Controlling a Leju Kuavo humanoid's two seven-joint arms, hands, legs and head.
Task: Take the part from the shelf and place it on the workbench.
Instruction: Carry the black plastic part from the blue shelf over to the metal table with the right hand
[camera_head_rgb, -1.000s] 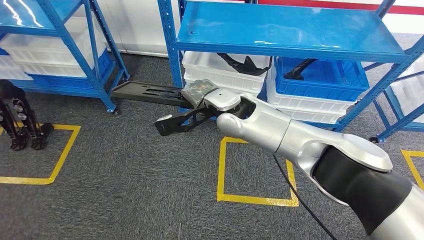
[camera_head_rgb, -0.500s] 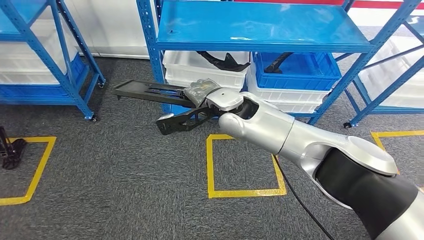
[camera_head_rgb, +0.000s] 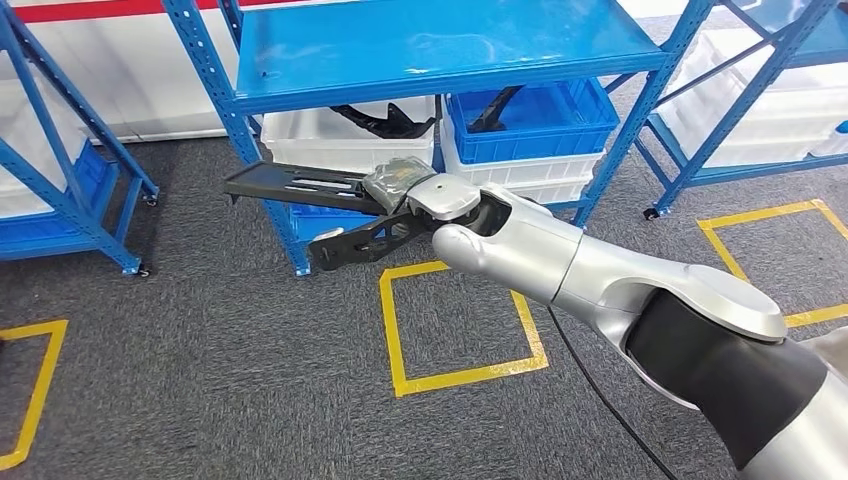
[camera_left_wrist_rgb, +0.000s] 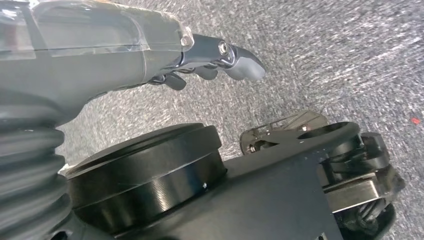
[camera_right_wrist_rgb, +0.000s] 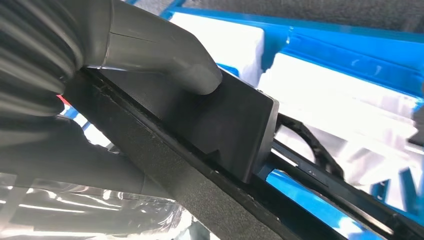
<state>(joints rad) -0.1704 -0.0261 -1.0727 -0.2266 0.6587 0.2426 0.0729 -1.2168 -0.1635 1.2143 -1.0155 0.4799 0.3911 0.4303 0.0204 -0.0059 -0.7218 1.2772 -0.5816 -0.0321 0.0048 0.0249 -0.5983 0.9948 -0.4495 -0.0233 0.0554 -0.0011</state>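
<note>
Half done, I'd say: right robot hand (camera_head_rgb: 400, 185) grips the black part (camera_head_rgb: 300, 185), off the shelf (camera_head_rgb: 420, 45); placing remains.

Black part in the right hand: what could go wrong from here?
1. The black part juts far out from the right hand, level with the blue shelf's upright; while the robot turns, its tip could strike the frame.
2. The hand holds the long part near one end, thumb pressed on a flat face, so it might pivot or slip.
3. More black parts lie in the white bin close behind; the carried one could snag them.
</note>
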